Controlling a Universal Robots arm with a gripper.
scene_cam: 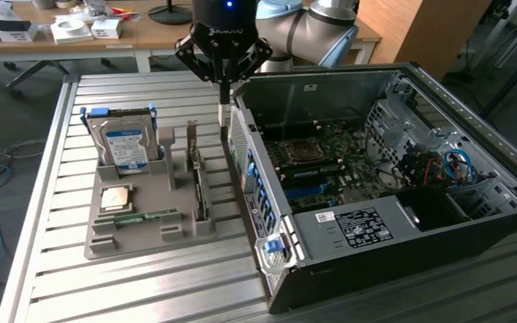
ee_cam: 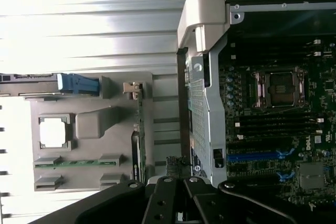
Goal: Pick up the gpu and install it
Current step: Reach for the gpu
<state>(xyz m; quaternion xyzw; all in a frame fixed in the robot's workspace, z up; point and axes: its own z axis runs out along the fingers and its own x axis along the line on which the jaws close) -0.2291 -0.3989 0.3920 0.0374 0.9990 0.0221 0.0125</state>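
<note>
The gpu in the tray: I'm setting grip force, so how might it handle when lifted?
The gpu stands on its thin edge in a slot of the grey tray, so it likely tips if nudged sideways. It looks like a flat rigid board, probably stiff yet fragile. Thin, so probably light.

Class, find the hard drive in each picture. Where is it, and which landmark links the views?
Exterior view: hard drive stands upright at the grey tray's far end, on the exterior view's left.
Wrist view: edge-on with blue clip, at the tray's end past the square chip.
Shared landmark: the grey tray.
</note>
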